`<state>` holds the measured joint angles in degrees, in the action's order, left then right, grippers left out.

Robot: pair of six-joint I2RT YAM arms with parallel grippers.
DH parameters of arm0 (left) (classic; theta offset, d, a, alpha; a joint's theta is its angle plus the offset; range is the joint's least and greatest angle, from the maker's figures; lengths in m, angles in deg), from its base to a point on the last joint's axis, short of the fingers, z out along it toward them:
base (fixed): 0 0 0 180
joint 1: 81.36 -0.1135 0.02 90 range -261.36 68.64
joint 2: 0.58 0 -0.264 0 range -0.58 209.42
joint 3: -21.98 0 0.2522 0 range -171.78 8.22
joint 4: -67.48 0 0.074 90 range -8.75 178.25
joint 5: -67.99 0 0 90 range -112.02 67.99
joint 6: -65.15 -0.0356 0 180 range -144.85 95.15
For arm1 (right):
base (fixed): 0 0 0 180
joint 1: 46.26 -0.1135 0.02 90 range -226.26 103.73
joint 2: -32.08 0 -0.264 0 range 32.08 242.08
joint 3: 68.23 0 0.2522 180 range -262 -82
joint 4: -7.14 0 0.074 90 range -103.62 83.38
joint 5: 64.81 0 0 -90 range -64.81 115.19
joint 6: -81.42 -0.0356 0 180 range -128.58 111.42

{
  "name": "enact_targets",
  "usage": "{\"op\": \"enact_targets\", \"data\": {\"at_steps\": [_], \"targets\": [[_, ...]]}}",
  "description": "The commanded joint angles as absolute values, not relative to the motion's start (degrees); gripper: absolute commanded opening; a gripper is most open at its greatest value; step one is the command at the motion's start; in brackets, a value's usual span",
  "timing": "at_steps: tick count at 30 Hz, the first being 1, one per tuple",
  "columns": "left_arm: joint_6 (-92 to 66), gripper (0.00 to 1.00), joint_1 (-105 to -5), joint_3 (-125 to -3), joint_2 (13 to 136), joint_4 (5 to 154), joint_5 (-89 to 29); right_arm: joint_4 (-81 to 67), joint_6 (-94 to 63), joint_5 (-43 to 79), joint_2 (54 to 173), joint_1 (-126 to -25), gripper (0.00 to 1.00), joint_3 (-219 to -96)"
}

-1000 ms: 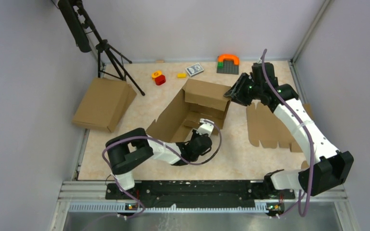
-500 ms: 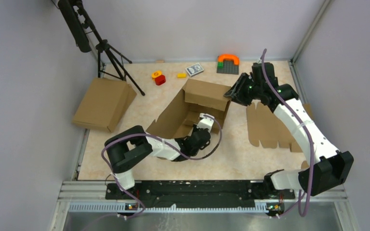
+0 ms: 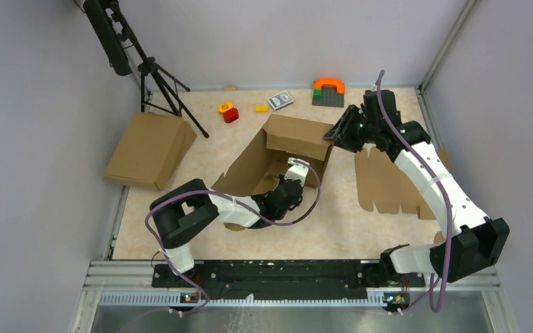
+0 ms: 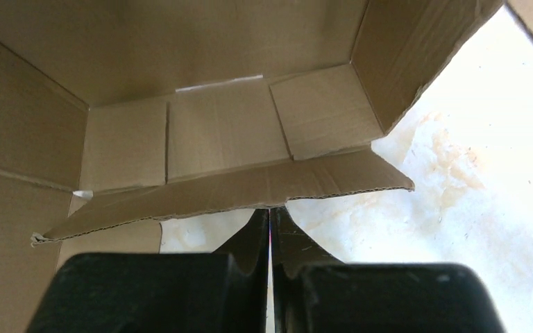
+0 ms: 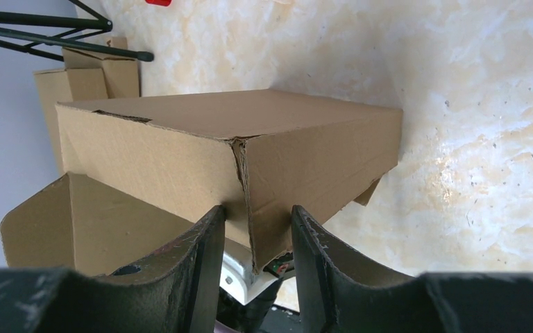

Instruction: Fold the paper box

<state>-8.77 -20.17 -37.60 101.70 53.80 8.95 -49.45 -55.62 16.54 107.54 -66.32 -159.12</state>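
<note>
Partly open, right hand (image 5: 257, 215) pinching paper box (image 5: 180, 118)

beige table (image 3: 347, 222) carries paper box (image 3: 298, 135), flat blank (image 3: 382, 184), closed box (image 3: 149, 149), tripod (image 3: 159, 76), toys (image 3: 229, 111).

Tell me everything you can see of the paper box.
The paper box is plain brown corrugated cardboard, half folded: panels stand at the far end and left, the near side lies open. It rests on the table. The right hand pinches its far right corner; the shut left hand reaches inside, tips at a loose inner flap.
</note>
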Motion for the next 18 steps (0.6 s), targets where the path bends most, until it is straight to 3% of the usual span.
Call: {"op": "enact_targets", "data": {"at_steps": [1, 18], "targets": [[-9.6, 0.00, -20.9, -40.3, 99.4, 50.5, 7.6, -49.1, -54.6, 17.7, 107.0, -65.8, 0.39, -158.4], [-10.7, 0.00, -23.9, -43.8, 104.4, 48.1, 4.2, -49.1, -54.6, 17.5, 107.1, -65.7, 0.39, -158.6]]}}
